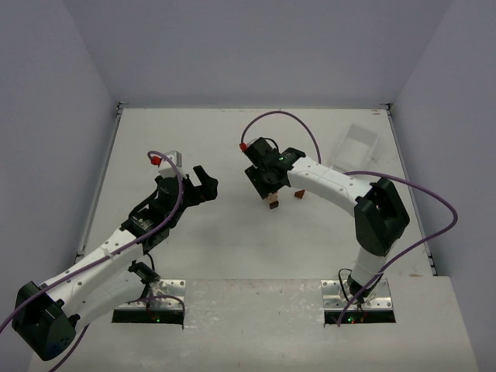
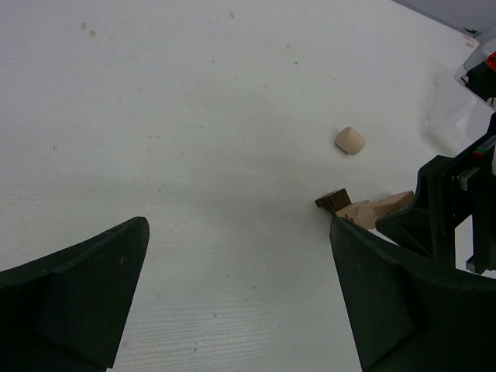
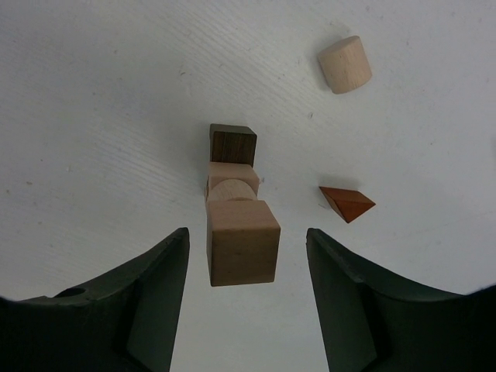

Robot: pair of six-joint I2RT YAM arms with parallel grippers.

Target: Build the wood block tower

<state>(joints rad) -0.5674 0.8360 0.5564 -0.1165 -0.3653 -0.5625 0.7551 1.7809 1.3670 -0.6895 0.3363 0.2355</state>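
Note:
The wood block tower [image 1: 271, 201] stands mid-table: a dark brown cube [image 3: 232, 146] at the bottom, then pale pieces, with a pale tan cube [image 3: 242, 242] on top. My right gripper [image 3: 246, 232] is open just above it, and its fingers straddle the top cube with a gap on each side. A reddish-brown wedge [image 3: 346, 203] and a pale cylinder [image 3: 344, 65] lie loose beside the tower. My left gripper [image 1: 203, 186] is open and empty to the left of the tower. The left wrist view shows the tower [image 2: 364, 211] past its right finger.
A clear plastic tray [image 1: 358, 143] sits at the back right. The white table [image 1: 194, 139] is enclosed by grey walls on the left, back and right. The right arm [image 1: 333, 182] reaches in from the right, over the wedge area.

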